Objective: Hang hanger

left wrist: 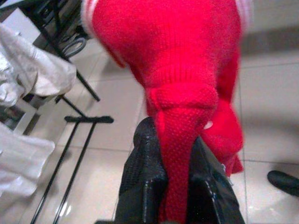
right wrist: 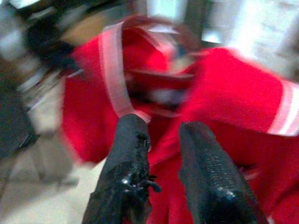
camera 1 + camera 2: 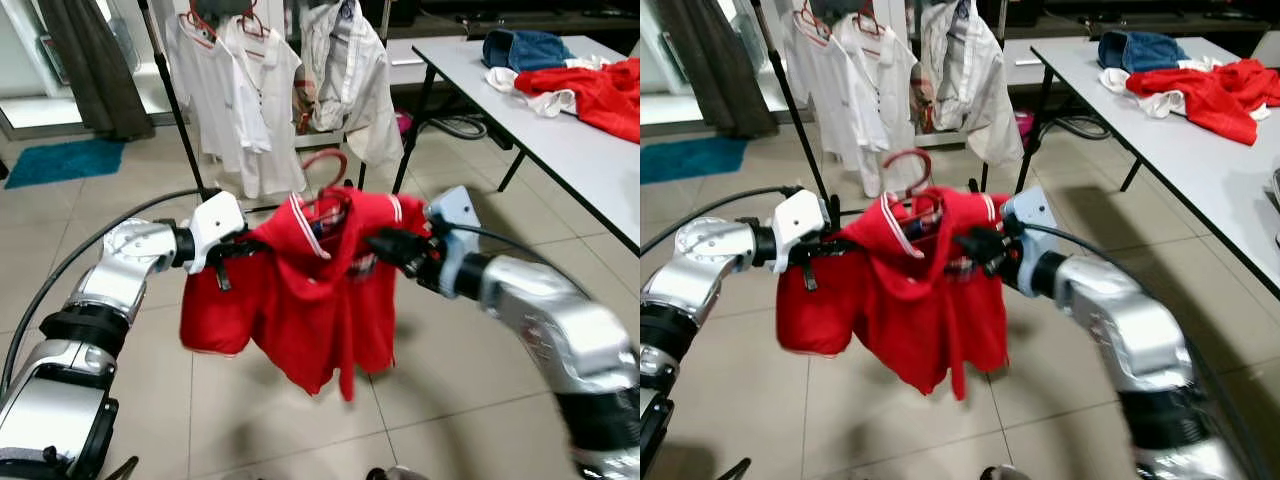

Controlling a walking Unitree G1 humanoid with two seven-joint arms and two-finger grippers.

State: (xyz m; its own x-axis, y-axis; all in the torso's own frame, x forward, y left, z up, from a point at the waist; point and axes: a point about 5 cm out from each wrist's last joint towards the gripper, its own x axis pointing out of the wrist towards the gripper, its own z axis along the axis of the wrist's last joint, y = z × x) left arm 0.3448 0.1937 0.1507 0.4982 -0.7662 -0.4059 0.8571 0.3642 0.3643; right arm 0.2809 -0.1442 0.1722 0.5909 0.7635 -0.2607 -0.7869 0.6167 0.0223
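Worktop [image 3: 560, 130] at right carries red and blue clothes; rack [image 3: 180, 110] ahead holds white shirts [image 3: 255, 100]; red shirt [image 3: 300, 290] on its hanger [image 3: 325, 175] hangs between both arms above the floor; left tool [image 1: 175, 186] pinches it by the collar; right tool [image 2: 163, 158] spread, at the shoulder.

I see a red shirt [image 3: 300, 290] with white-striped collar on a red hanger [image 3: 322, 170]; white shirts [image 3: 250, 90] far; teal mat [image 3: 65, 160], possibly.
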